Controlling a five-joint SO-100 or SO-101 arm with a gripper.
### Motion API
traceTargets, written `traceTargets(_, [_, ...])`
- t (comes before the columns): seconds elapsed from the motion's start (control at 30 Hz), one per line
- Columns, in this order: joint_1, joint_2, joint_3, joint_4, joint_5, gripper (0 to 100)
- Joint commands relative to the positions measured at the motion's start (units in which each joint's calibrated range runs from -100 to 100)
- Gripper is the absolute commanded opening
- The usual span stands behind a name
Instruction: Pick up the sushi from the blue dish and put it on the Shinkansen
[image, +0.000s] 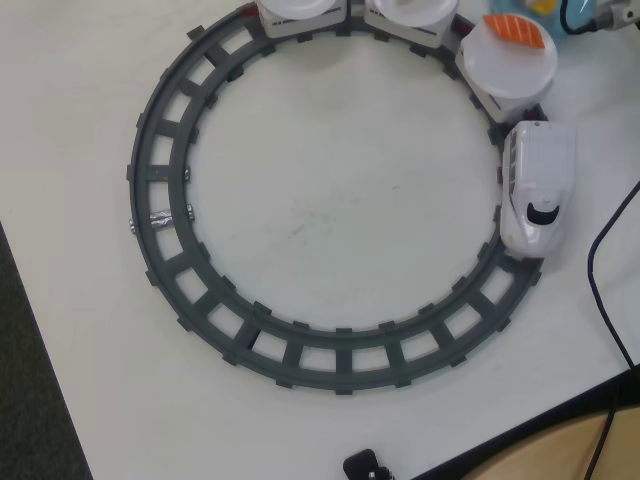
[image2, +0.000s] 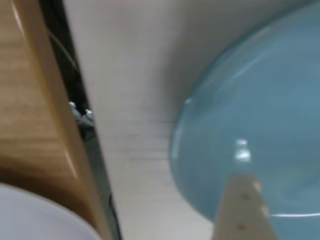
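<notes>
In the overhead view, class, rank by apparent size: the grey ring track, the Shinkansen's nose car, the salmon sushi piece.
1. Grey ring track, by far the largest.
2. Shinkansen nose car.
3. Salmon sushi, smallest, resting on a white plate.

Legible text, labels, brands, numbers, signs: none found in either view. The white toy bullet train with black cockpit window (image: 537, 185) carries no readable marking in the overhead view; the grey plastic ring track (image: 160, 215) likewise. The light-blue round plastic dish (image2: 260, 115) in the blurred wrist view is plain.
</notes>
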Motion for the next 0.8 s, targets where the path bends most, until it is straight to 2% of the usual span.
traceTargets(0.0, [-0.8,1.3,-3.1,-5.8,0.2,41])
traceTargets(0.33, [-1.8,6.8,-3.6,-14.4,0.4,41])
traceTargets(0.5, [-3.0,8.2,-3.6,-15.0,0.4,40])
traceTargets(0.6, [-3.4,8.7,-3.6,-14.9,0.3,34])
traceTargets(0.77, [-3.9,8.1,-3.1,-14.2,-0.1,18])
